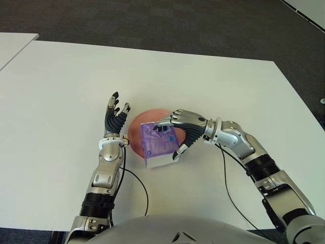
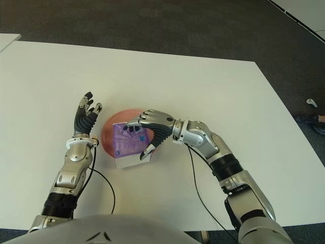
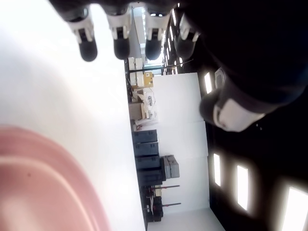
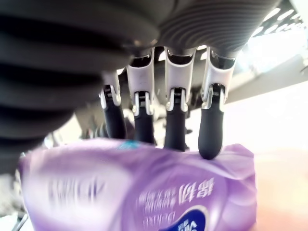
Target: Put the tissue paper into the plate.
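A purple tissue pack [image 1: 158,146] lies tilted on the pink plate [image 1: 136,130] in the middle of the white table [image 1: 61,91], its near white end over the plate's near rim. My right hand [image 1: 170,140] is opening around the pack, several fingers over its far top edge and the thumb against its near right corner. The right wrist view shows the fingertips [image 4: 210,144] at the purple wrapper [image 4: 144,192]. My left hand [image 1: 116,115] stands upright just left of the plate with its fingers spread, holding nothing. The plate's rim [image 3: 43,183] fills a corner of the left wrist view.
Thin black cables [image 1: 144,195] trail from both wrists across the near part of the table. A second white table [image 1: 12,43] adjoins at the far left. Dark carpet [image 1: 177,25] lies beyond the far edge.
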Motion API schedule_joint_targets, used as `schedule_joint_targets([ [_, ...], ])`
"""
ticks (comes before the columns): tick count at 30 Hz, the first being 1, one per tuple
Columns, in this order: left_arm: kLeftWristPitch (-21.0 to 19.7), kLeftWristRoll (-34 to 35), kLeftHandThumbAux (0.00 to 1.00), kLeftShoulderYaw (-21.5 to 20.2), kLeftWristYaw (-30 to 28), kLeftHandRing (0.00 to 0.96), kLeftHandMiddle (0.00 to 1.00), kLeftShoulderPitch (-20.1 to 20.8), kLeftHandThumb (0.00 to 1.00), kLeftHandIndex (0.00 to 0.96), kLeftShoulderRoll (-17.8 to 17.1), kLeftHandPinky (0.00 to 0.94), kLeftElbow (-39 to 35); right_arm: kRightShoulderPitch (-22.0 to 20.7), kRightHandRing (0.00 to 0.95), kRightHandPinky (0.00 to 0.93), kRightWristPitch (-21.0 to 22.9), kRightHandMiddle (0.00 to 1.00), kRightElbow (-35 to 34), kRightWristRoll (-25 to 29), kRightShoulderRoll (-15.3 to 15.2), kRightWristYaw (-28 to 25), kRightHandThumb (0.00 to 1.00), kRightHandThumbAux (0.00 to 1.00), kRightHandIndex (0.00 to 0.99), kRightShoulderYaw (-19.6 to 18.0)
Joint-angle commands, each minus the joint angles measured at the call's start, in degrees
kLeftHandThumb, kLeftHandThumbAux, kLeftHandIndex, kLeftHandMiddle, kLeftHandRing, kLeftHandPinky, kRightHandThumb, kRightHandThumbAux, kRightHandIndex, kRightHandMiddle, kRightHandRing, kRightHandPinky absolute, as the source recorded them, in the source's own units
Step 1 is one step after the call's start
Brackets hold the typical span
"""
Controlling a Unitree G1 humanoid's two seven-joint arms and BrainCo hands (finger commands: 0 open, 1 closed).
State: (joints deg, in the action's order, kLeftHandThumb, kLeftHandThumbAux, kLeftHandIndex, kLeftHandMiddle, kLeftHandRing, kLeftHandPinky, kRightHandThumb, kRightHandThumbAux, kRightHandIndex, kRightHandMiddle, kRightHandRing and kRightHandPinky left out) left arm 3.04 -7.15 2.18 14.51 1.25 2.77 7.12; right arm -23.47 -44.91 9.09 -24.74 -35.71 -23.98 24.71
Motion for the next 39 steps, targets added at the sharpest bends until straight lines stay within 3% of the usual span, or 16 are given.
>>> schedule_joint_targets([
  [1,2.7,0.9,0.513,-1.2,-1.6,0.0,0.0,0.4,0.0,0.0,-1.1,0.0,4.8,0.3,0.002,0.001,0.1,0.003,-1.4,-1.7,-0.2,-2.1,0.114,0.326,0.002,0.5],
  [3,3.6,1.0,0.511,-1.4,-1.9,0.0,0.0,0.6,0.0,0.0,-1.2,0.0,5.9,0.5,0.001,0.0,0.2,0.001,-1.7,-2.1,-0.1,-2.2,0.102,0.308,0.001,0.3],
  [9,11.3,2.3,0.494,-3.8,-2.8,0.0,0.0,4.5,0.0,0.0,-3.2,0.0,19.3,1.0,0.0,0.0,0.3,0.0,-2.3,-3.8,0.3,-1.5,0.087,0.282,0.0,-0.2],
  [22,14.0,1.8,0.484,-3.9,-1.7,0.0,0.0,5.1,0.0,0.0,-2.3,0.0,20.2,2.0,0.0,0.0,1.0,0.0,-3.7,-10.3,0.5,0.9,0.093,0.276,0.0,-0.7],
  [39,18.0,1.6,0.49,-4.9,-1.2,0.0,0.0,7.6,0.0,0.0,-3.3,0.0,26.7,2.8,0.0,0.0,4.3,0.0,-3.5,-12.1,0.8,2.2,0.099,0.289,0.0,-0.7],
])
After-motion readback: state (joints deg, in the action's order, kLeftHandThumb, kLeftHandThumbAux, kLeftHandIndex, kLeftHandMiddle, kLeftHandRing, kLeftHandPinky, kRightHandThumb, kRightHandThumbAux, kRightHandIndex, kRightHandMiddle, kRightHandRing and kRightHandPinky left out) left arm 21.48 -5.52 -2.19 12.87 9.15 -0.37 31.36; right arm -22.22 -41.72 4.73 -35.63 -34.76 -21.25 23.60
